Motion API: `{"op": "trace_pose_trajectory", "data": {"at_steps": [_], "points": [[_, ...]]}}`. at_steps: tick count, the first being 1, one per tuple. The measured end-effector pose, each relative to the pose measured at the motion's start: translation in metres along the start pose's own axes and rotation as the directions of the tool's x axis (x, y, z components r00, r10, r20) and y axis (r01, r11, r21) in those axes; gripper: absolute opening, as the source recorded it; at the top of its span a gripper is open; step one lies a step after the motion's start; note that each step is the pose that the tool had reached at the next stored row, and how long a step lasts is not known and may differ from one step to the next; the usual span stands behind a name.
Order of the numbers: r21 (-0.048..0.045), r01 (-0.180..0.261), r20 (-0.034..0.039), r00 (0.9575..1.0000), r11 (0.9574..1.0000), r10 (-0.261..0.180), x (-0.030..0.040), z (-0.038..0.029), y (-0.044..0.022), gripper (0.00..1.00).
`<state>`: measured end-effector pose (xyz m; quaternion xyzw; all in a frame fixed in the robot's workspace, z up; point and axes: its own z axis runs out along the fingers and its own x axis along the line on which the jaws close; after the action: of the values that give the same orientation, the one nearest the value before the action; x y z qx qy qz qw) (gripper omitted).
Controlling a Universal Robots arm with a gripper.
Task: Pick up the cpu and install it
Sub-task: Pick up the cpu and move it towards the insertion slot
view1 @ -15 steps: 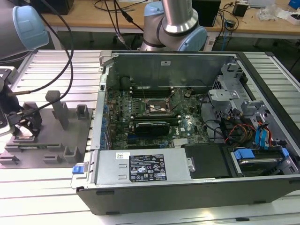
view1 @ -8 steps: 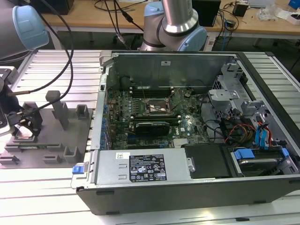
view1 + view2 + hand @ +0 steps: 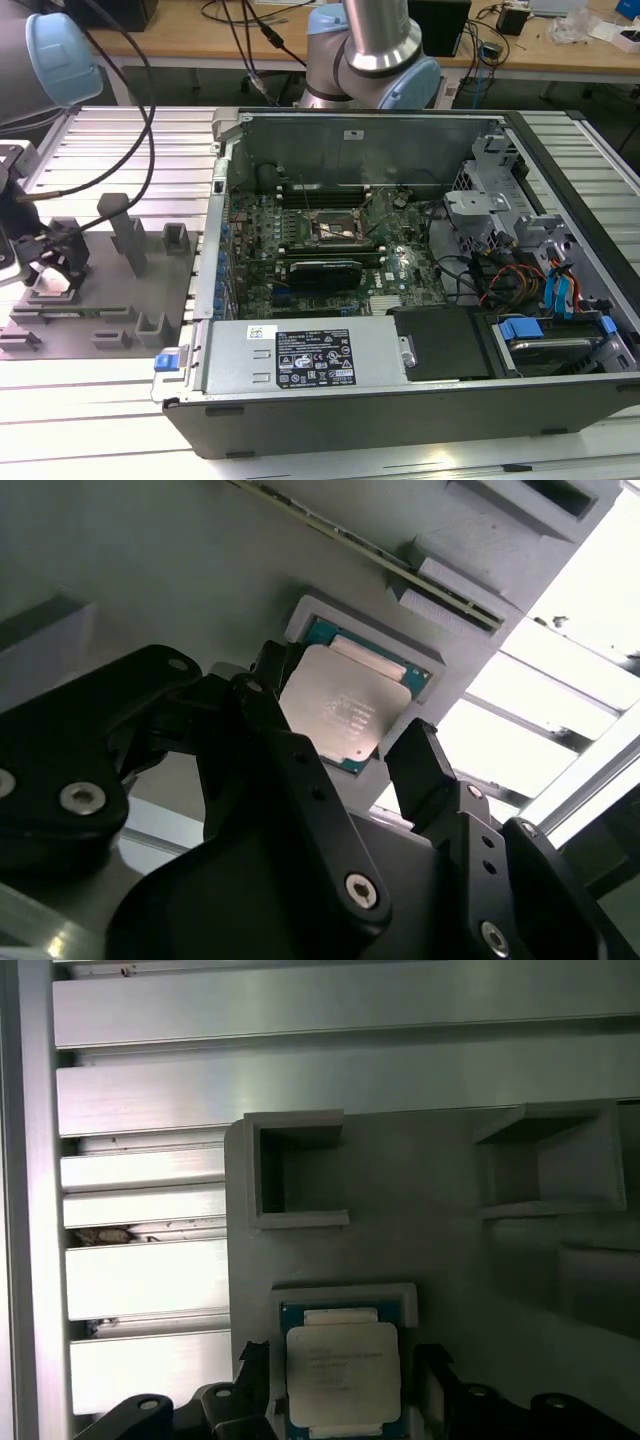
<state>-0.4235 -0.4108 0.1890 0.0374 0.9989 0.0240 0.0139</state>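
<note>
Straddling the cpu (image 3: 345, 710) in the fixture plate (image 3: 150, 560) recess, the claw (image 3: 340, 699) is spread; both edges should be met evenly, so tilting is avoided.

Noted a slatted aluminium worktable (image 3: 90, 410) across the foreground, grooves running toward the exterior view's left and right. Saw hard white glare along its near edge, and again on the same worktable (image 3: 300, 1010) (image 3: 560, 720) in both wrist views. Logged a pale wooden desk (image 3: 190, 40) along the back, beyond the table. Found black cables (image 3: 236, 30) trailing over its top, and a small dark box (image 3: 512, 18) toward the exterior view's right. Marked a dark shadowed strip (image 3: 560, 92) below the desk edge.
</note>
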Motion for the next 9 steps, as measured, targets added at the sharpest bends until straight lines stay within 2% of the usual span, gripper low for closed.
{"op": "trace_pose_trajectory", "data": {"at_steps": [9], "points": [[0.0001,0.0,-0.0002,1.0,1.0,0.0,0.0002,0.0019,-0.0001,0.68]]}}
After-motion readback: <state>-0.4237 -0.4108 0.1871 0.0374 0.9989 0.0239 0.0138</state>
